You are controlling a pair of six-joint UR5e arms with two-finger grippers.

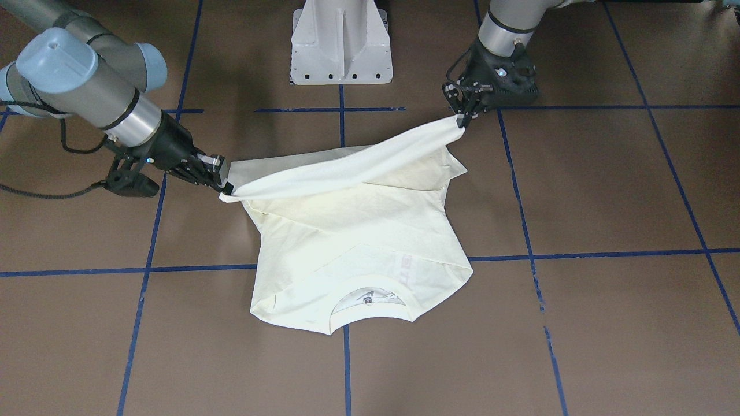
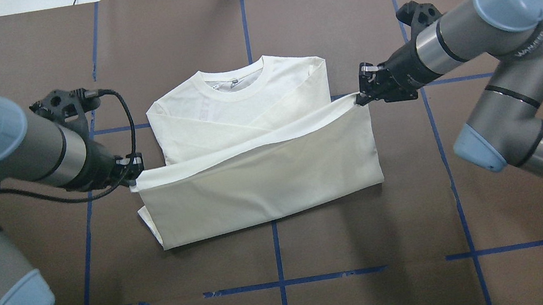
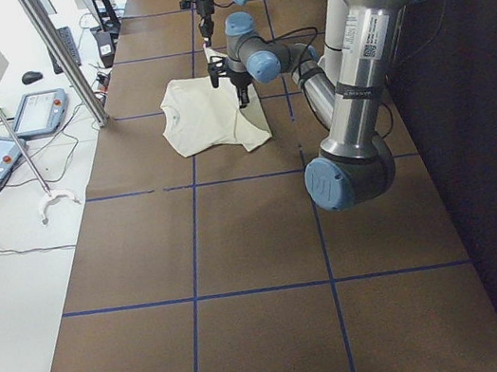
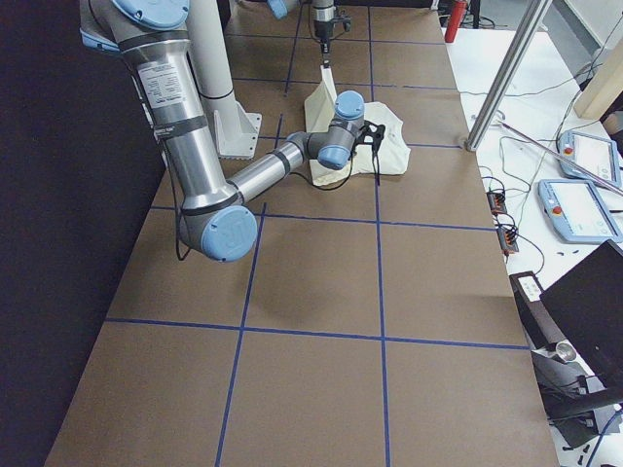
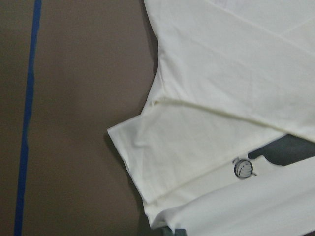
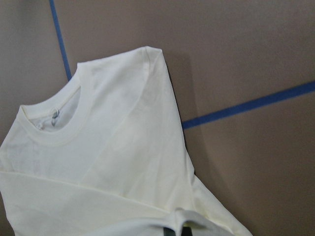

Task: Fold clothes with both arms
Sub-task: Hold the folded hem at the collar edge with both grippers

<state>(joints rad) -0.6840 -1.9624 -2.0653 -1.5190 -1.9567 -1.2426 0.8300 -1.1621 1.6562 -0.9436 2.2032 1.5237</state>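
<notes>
Brown blue-taped table holds a sleeves-in cream long-sleeved cotton T-shirt. The black left gripper and black right gripper pinch its hem corners, seemingly halfway through the last fold.

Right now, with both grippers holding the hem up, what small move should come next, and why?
Probably carry the hem toward the collar and lower it. The left gripper and right gripper hold its corners raised, with the upper half of the shirt uncovered.

Even, bright overhead light; soft shadows; wrist views perhaps slightly blurred
</notes>
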